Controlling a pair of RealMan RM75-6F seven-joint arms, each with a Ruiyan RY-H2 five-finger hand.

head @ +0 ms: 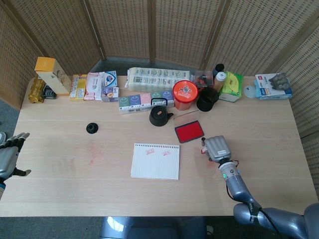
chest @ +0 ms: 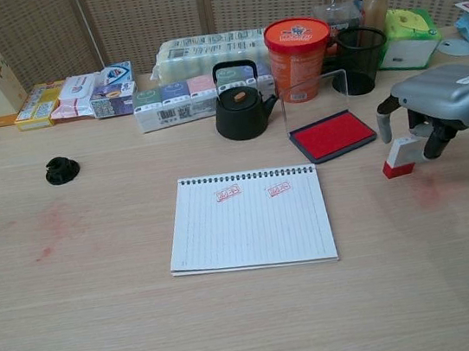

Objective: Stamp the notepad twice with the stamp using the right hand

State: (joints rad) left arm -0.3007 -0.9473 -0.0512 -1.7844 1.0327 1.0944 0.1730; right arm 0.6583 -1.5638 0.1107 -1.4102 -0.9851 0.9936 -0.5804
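1. The small block-shaped stamp with white body and red base point(chest: 401, 155) sits on the pale wood-grain table point(chest: 237, 315), right of the ink pad; the grey metal-shelled right hand point(chest: 443, 102) arches over it, fingers opening around its white top, letting go of it; the stamp stands roughly upright, long axis leaning slightly, red face down against the tabletop.
2. The white lined spiral-bound notepad point(chest: 249, 219) lies flat at the table's middle, wire binding along its far edge; two red rectangular stamp marks point(chest: 254, 191) show side by side near that top edge.
3. The flat black tray of red ink pad point(chest: 332, 135) lies between notepad and stamp, its clear lid raised behind it.
4. Behind it stand a glossy black kettle point(chest: 240, 105), an orange cylindrical tub with red lid point(chest: 297, 44) and a black mesh cup point(chest: 360, 58); a small round black cap point(chest: 62, 170) sits well apart to the left.
5. The left hand point(head: 9, 155) hangs at the table's left edge, fingers spread, holding nothing.
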